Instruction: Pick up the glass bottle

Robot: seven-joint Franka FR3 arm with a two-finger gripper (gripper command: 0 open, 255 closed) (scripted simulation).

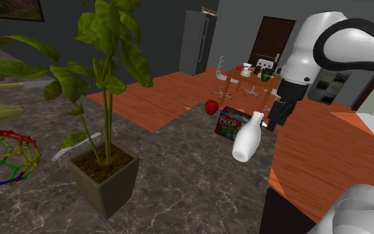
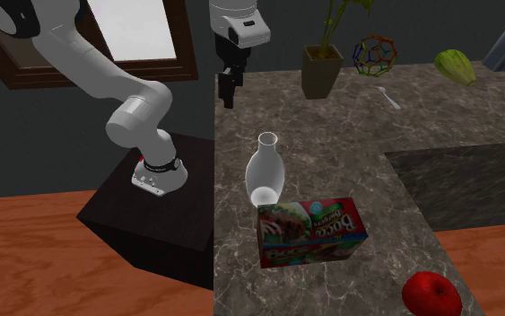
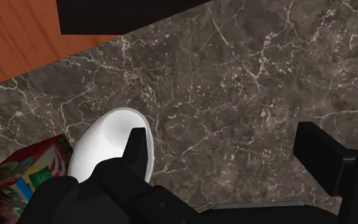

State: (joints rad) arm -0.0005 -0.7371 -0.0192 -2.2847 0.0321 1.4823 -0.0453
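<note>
Plainly apart, the two black fingers [image 3: 137, 150] of the gripper [image 3: 228, 156] clasp nothing, with bare counter [image 3: 234, 70] between them. The bottle [image 3: 104, 143] stands just outside one finger, not between the pair and not held. It looks smooth and white, with a wide rounded body narrowing to a slim neck and a flared lip. It stands on the dark, white-veined marble counter near the edge. Just beside it lies a red and green box [image 2: 311, 232] with lettering that looks like "Bocce". A glossy red apple [image 2: 434, 294] sits farther along. The white arm [image 2: 138, 121] rises from its dark stand [image 2: 165, 211], bends over, and points the gripper straight down above the counter, higher than the bottle's lip.
</note>
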